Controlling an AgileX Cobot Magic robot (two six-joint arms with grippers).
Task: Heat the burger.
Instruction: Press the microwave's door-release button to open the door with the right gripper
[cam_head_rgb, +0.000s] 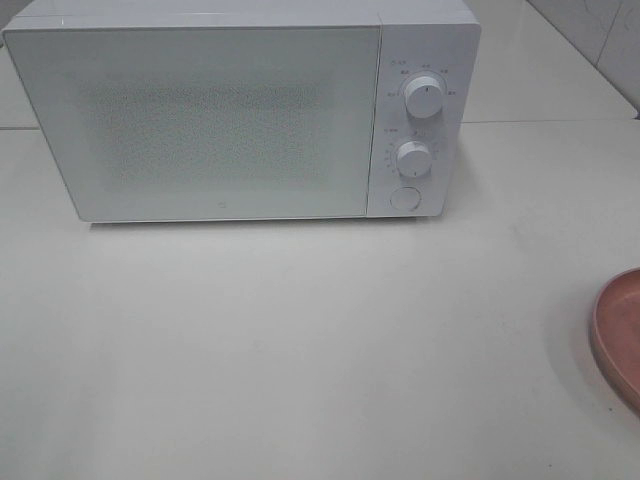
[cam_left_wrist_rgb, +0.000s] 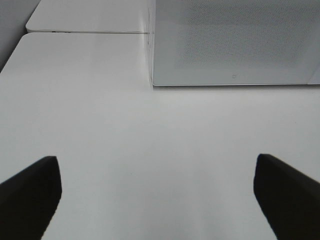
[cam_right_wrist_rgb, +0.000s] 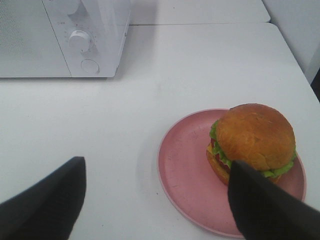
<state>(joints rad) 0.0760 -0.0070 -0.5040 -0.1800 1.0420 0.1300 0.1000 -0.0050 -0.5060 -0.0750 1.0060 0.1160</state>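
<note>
The burger (cam_right_wrist_rgb: 254, 137), golden bun over green lettuce, sits on a round pink plate (cam_right_wrist_rgb: 187, 170) in the right wrist view. My right gripper (cam_right_wrist_rgb: 157, 197) is open just short of the plate, one fingertip (cam_right_wrist_rgb: 260, 200) overlapping the burger's near side, nothing held. In the exterior high view only the plate's rim (cam_head_rgb: 618, 335) shows at the right edge; the burger and both arms are out of that view. My left gripper (cam_left_wrist_rgb: 157, 192) is open over bare table, facing the white microwave (cam_left_wrist_rgb: 235, 42), whose door (cam_head_rgb: 200, 120) is shut.
The microwave (cam_head_rgb: 240, 105) stands at the back of the white table, with two knobs (cam_head_rgb: 424, 98) and a round button (cam_head_rgb: 404, 197) on its right panel. A table seam runs behind it. The table's right edge (cam_right_wrist_rgb: 300, 65) lies close beyond the plate.
</note>
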